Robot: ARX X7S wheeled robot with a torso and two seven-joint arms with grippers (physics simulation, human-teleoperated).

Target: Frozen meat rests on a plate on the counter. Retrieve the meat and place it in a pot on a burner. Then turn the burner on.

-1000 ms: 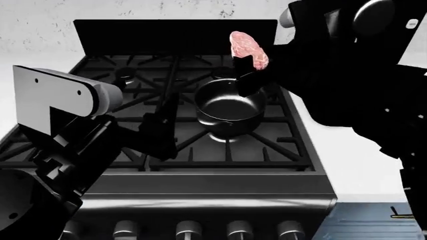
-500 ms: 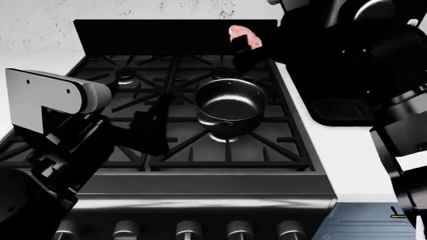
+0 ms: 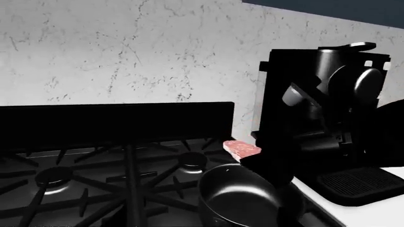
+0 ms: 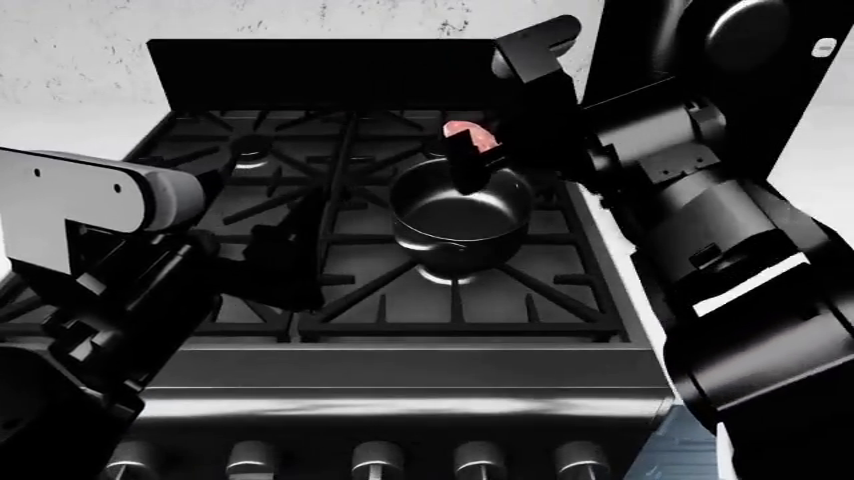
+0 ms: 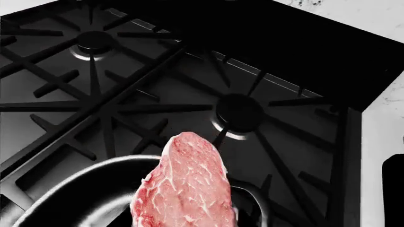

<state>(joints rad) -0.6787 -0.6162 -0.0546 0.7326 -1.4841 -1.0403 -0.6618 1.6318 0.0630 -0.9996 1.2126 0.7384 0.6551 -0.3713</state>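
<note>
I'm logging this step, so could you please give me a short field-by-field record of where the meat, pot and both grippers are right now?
meat: pink marbled slab, held above the pot's back rim, not yet inside
pot: round dark steel pot, empty, on the stove's front right grate
right gripper: shut on the meat
left gripper: over the left grates, holding nothing; open or shut unclear
stove knobs: row, untouched

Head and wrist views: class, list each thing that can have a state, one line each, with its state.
Meat: held above the pot's far rim, not inside.
Pot: upright on a burner, empty.
Right gripper: shut on the meat.
Left gripper: not clearly visible.
Knobs: setting unreadable.
</note>
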